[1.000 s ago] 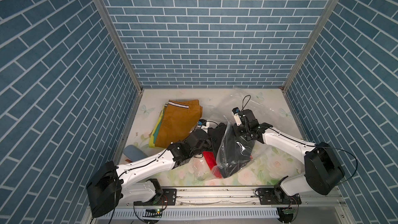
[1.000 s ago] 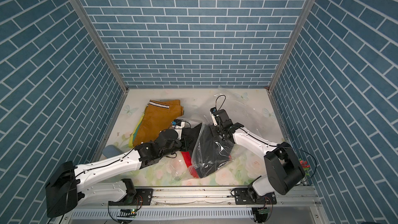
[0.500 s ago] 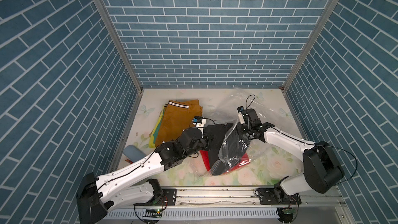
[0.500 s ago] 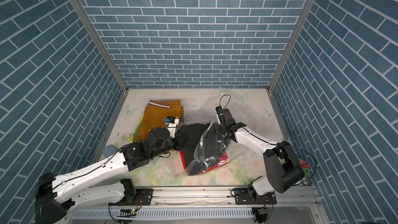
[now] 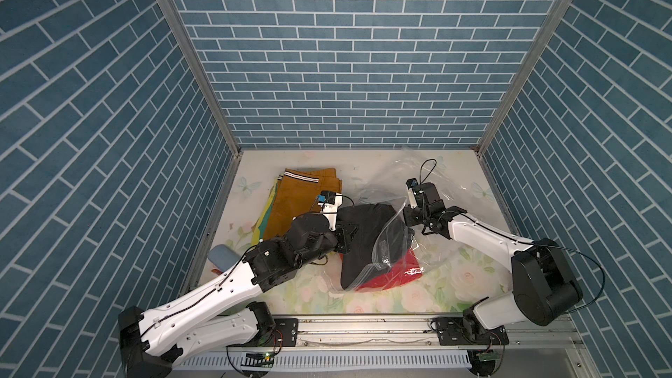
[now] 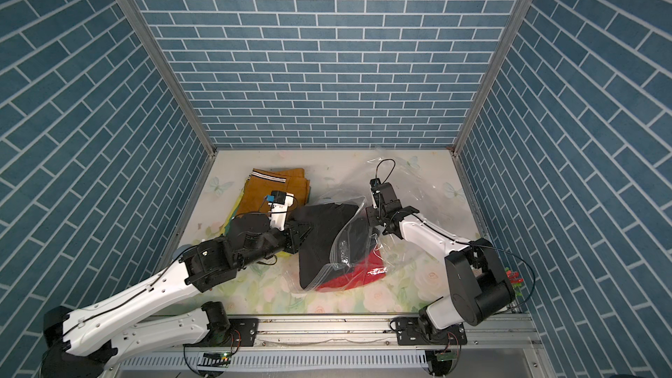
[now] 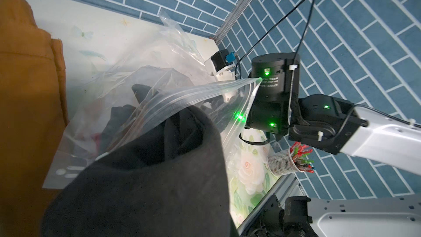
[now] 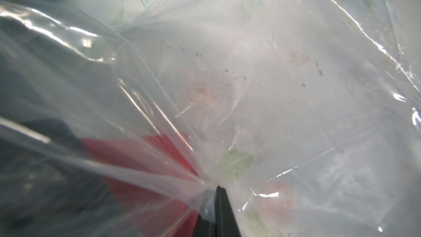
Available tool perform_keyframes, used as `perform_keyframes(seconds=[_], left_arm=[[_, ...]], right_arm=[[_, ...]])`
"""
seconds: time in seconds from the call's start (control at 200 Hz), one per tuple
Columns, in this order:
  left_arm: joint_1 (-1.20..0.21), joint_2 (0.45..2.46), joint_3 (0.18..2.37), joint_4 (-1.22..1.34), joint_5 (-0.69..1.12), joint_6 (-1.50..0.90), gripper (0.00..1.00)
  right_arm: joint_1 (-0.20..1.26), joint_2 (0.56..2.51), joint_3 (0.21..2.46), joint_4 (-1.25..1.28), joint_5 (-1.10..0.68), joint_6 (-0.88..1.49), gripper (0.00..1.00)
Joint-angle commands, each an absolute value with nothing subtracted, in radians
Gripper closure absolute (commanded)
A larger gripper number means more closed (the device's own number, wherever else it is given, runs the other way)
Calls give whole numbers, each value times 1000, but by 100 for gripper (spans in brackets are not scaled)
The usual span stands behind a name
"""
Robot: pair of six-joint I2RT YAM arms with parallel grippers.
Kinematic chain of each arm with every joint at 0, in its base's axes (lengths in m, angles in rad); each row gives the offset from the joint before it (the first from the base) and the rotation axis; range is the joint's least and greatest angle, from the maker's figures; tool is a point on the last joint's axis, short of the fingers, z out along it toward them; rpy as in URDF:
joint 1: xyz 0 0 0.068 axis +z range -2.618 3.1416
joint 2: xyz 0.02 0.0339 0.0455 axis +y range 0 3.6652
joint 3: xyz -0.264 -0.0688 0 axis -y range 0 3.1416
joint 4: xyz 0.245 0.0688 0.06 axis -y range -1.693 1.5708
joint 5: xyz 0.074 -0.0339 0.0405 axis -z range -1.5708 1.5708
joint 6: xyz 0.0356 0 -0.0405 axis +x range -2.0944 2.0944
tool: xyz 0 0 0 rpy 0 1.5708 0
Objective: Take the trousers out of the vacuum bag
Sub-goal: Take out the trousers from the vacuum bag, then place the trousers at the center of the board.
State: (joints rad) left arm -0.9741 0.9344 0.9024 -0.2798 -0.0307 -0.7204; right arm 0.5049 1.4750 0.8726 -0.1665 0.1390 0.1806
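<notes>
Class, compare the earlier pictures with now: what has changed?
The left gripper, shut on the black cloth trousers, has dragged them partly out of the see-through plastic vacuum bag, leftward. The right gripper keeps pinching the bag's edge. The mustard-brown trousers pile stayed put.

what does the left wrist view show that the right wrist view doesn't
Only the left wrist view: the mustard-brown trousers, the right arm, a mesh cup and the zip strip. Only the right wrist view: a close view of the right gripper's fingers shut on the plastic. Both: the vacuum bag, the black trousers, the red trousers (faint in the left wrist view) and the flowered table.
</notes>
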Motion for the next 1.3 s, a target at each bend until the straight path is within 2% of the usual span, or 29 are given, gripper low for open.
perform_keyframes(seconds=[0.0,0.26,0.365,0.705,0.78,0.945,1.135,1.295], left_arm=[[-975,880,1002,-191,-24,-682,100],[-976,858,1108,-231,-38,-651,100],[-975,848,1169,-293,-107,-628,100],[-976,819,1338,-446,-312,-552,100],[-976,809,1371,-478,-356,-540,100],[-976,775,1418,-523,-442,-523,100],[-976,743,1450,-562,-519,-506,100],[-976,727,1464,-597,-573,-501,100]], right_arm=[[483,1446,849,-180,209,216,100],[482,1413,843,-195,207,230,100],[482,1393,848,-213,199,246,100],[512,1145,841,-278,51,275,47],[539,1089,856,-317,52,288,42],[642,976,868,-349,1,327,42],[774,918,843,-321,-69,384,54],[848,900,743,-208,-281,421,68]])
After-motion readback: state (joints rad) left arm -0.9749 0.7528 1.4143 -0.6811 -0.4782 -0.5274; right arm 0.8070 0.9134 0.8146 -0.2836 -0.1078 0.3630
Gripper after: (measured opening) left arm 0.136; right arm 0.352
